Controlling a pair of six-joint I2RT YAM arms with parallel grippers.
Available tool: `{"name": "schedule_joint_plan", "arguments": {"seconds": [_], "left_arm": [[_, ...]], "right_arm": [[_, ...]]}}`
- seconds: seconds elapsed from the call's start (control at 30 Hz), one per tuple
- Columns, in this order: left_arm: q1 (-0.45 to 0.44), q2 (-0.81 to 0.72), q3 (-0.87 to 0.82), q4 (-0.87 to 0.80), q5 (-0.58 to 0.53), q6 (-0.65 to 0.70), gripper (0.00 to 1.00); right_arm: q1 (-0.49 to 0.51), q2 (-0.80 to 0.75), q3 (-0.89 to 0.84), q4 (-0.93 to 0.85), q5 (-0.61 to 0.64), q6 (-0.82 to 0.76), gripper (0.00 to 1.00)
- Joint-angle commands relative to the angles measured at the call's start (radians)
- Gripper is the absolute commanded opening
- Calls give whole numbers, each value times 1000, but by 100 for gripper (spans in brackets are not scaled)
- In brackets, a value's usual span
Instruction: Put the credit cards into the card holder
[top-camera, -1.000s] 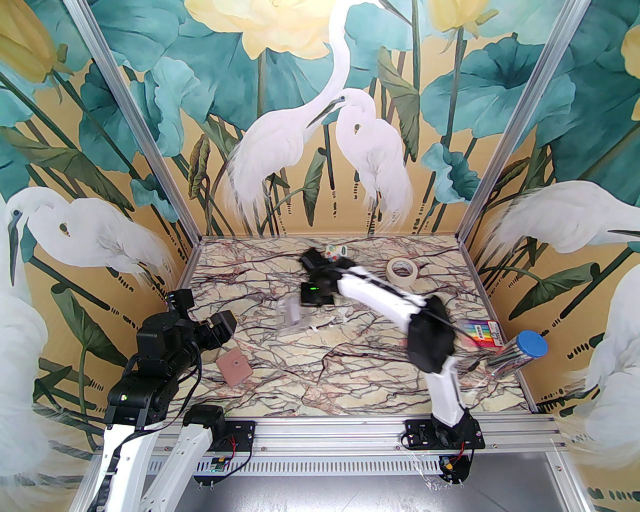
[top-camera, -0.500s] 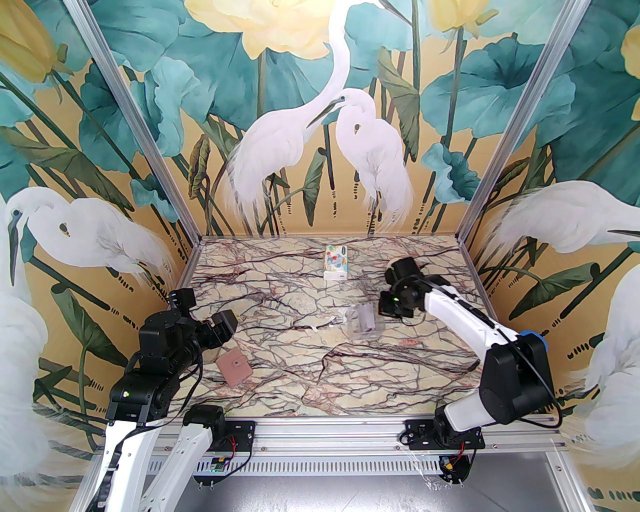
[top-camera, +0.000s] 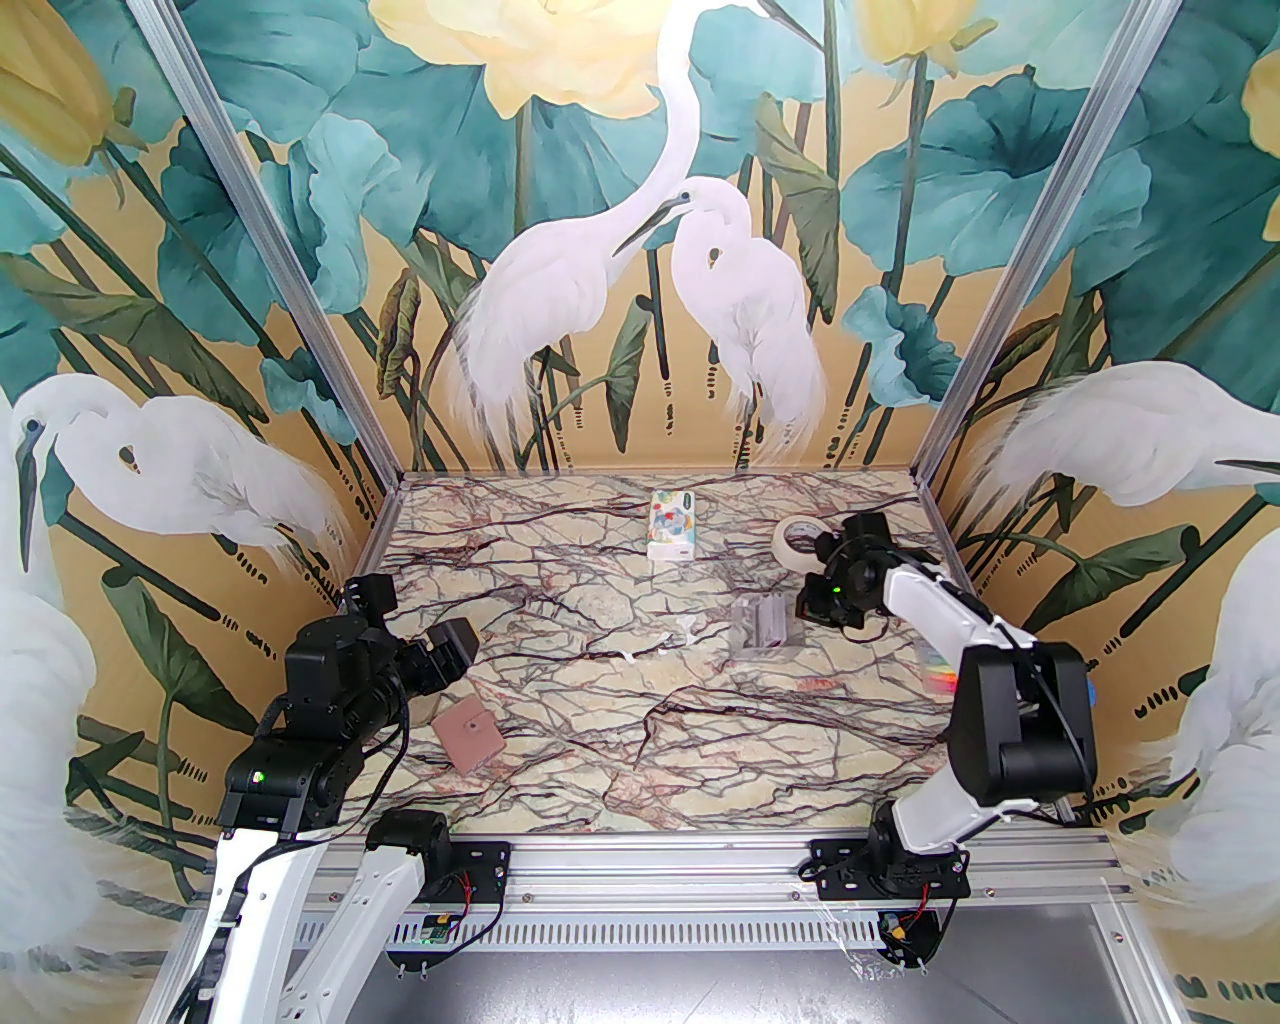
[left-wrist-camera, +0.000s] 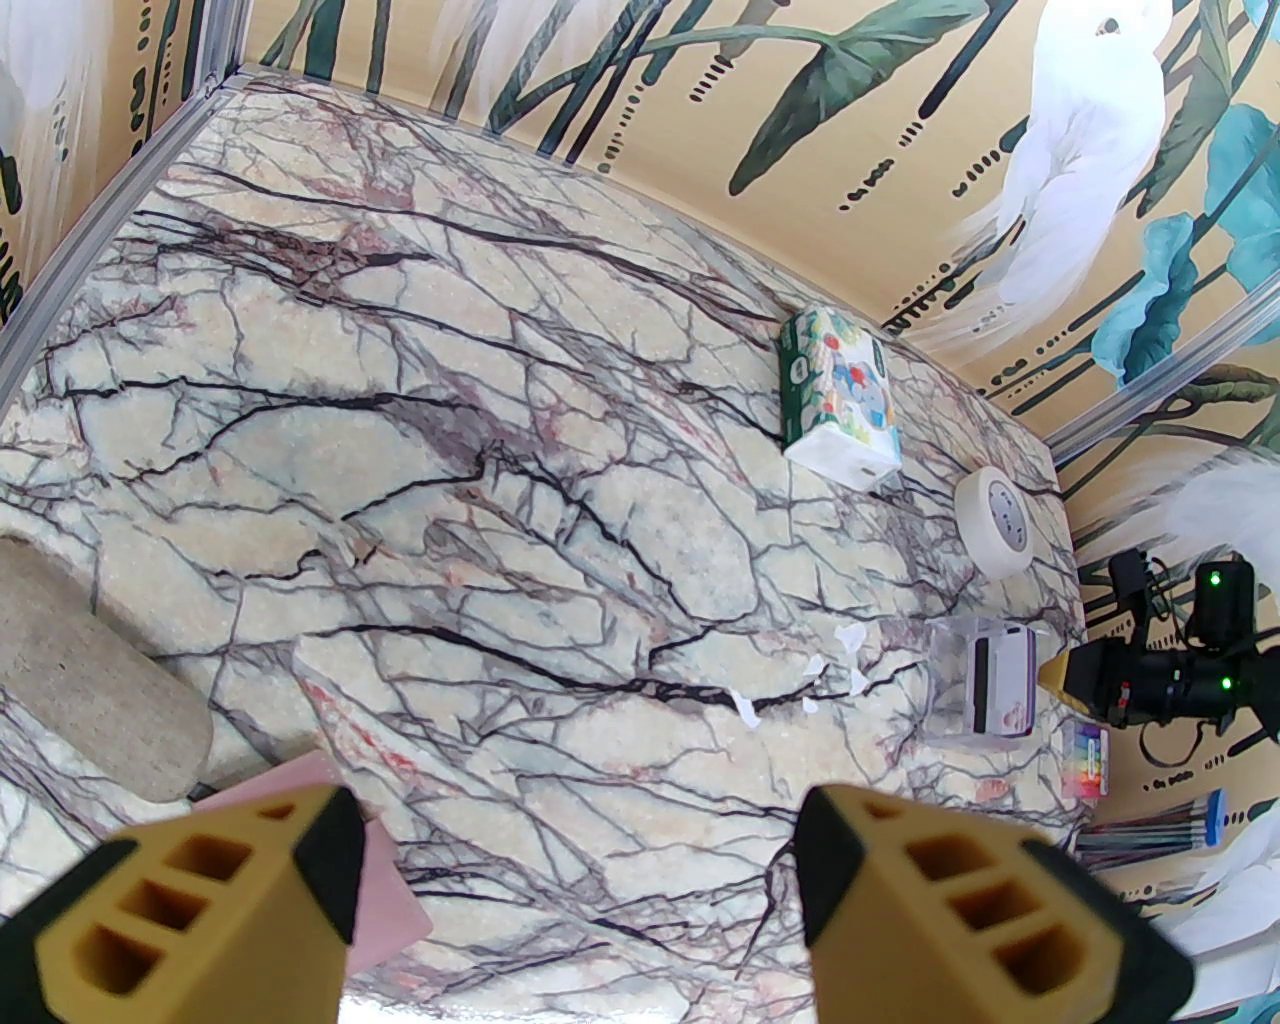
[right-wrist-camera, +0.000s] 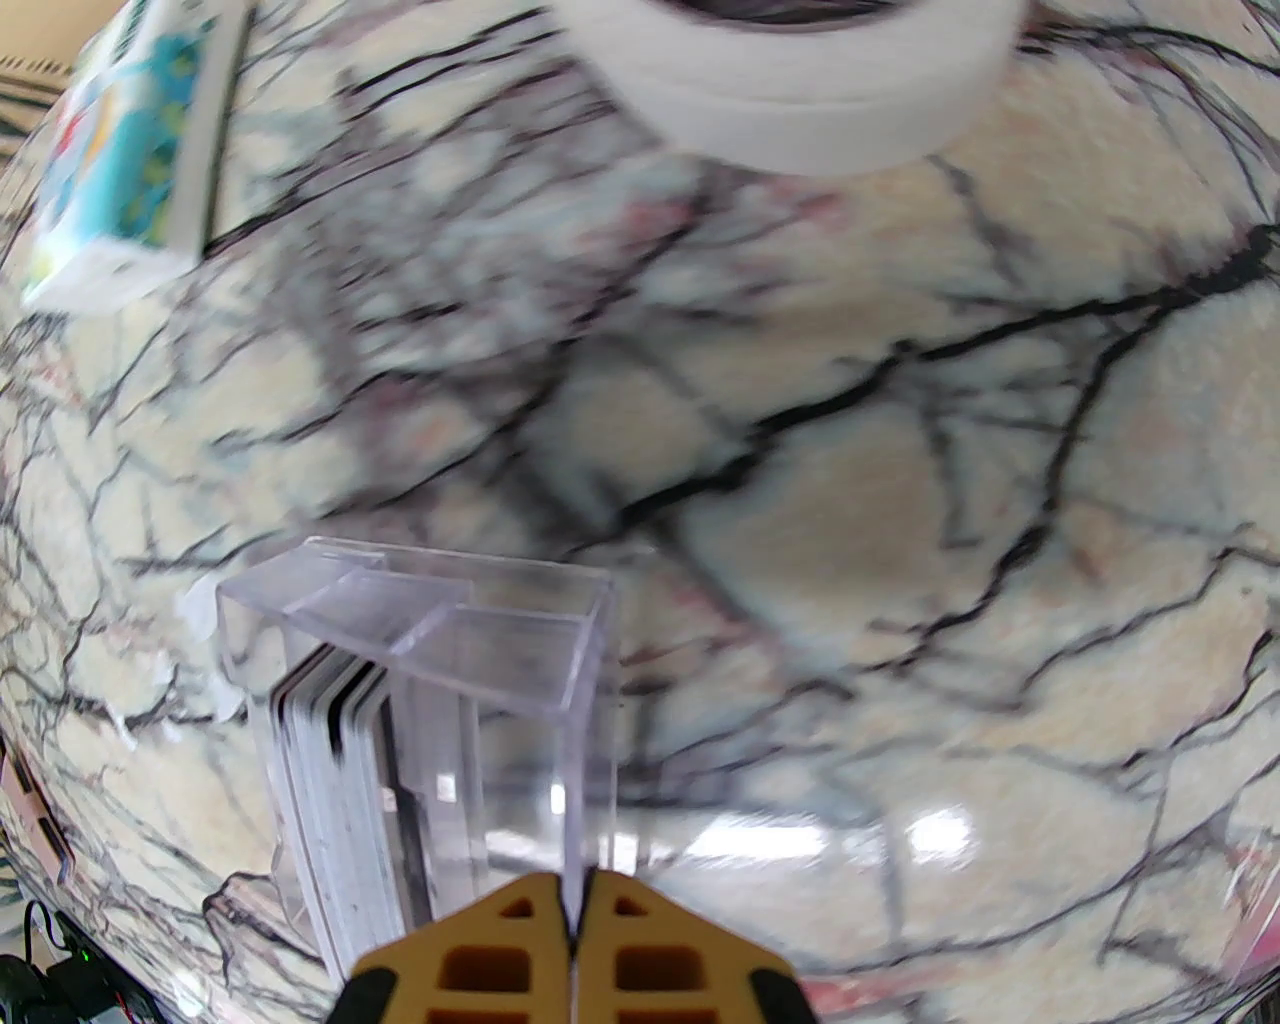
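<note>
Our right gripper (right-wrist-camera: 578, 905) has its fingertips pressed together on one thin wall of the clear plastic box (right-wrist-camera: 440, 700). We judge this a grip for shifting the whole box rather than for drawing a card. The credit cards (right-wrist-camera: 330, 790) stand on edge inside it, packed against the wall away from the pinch. From above, the box sits on the right half of the marble table (top-camera: 620, 740), near the tape roll (top-camera: 800, 540) and well apart from the card holder (top-camera: 468, 735). The card holder lies flat and folded shut at the near left. Our left gripper (left-wrist-camera: 570, 860) hovers just above it with its jaws spread and holding nothing, probably waiting to steady or open it. We cannot count the cards, since only their edges show. Nor can we tell whether the box rests on the marble or is lifted slightly. The wrist view of the table beyond the box is blurred. The right arm covers most of the multicoloured striped pack (top-camera: 938, 672). In the left wrist view the pink holder is cut off behind a fingertip.
</note>
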Motion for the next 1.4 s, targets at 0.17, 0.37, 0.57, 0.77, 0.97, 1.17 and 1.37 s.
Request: {"name": "schedule_joint_plan", "arguments": {"seconds": [0.17, 0.37, 0.57, 0.77, 0.97, 1.17, 1.37], "left_arm": [[7, 12, -8, 20, 28, 0, 76], [8, 30, -6, 23, 41, 3, 76], [7, 32, -7, 21, 36, 2, 75], [7, 32, -7, 23, 39, 3, 75], [7, 15, -10, 25, 20, 14, 80], [9, 6, -17, 33, 12, 16, 85], [9, 23, -36, 74, 73, 10, 98]], "right_arm": [[-47, 69, 120, -23, -74, -84, 0], [-47, 91, 131, -29, -68, -122, 0], [-49, 117, 134, -79, -76, -148, 0], [-50, 130, 144, -90, -63, -142, 4], [-56, 129, 173, -115, -112, -120, 24], [-56, 84, 197, -150, -82, -110, 41], [-53, -86, 169, -126, -52, -66, 49]]}}
